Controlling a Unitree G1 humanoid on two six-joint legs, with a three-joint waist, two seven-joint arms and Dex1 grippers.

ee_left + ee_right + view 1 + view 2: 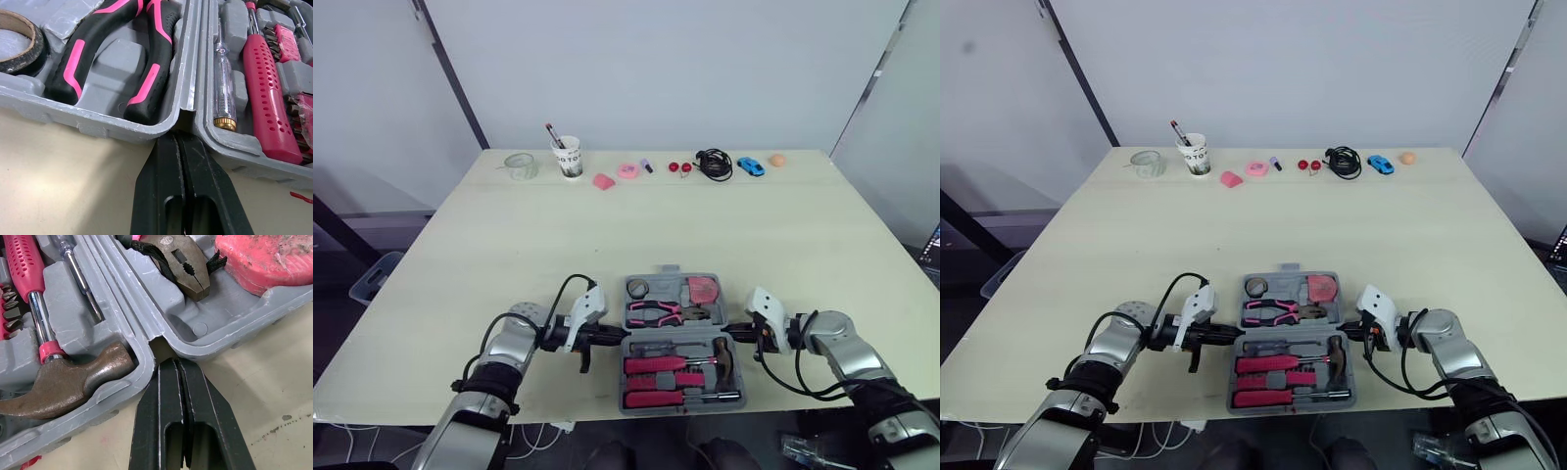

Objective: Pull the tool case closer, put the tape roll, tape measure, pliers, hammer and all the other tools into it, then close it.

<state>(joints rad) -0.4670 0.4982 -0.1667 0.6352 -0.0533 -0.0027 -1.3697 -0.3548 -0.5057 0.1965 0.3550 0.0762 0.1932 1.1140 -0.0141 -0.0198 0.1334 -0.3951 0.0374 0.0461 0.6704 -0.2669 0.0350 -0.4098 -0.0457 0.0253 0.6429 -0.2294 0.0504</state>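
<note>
The grey tool case [671,277] lies open near the table's front edge. Its far half holds a tape roll [637,287], pink-handled pliers [654,313] and a pink tape measure [703,290]. The near half holds a hammer [724,360] and pink screwdrivers [656,365]. My left gripper [615,338] is shut, its tips [177,139] at the hinge notch on the case's left side. At the right side of the hinge my right gripper [734,334] is shut too, its tips [178,364] at the notch between the hammer [63,387] and the pliers' nose [188,271].
Along the far edge stand a clear roll [520,165], a paper cup with a pen [568,157], small pink pieces [604,181], a black cable [714,163], a blue toy car [751,165] and an orange ball [777,159]. Bare tabletop lies between them and the case.
</note>
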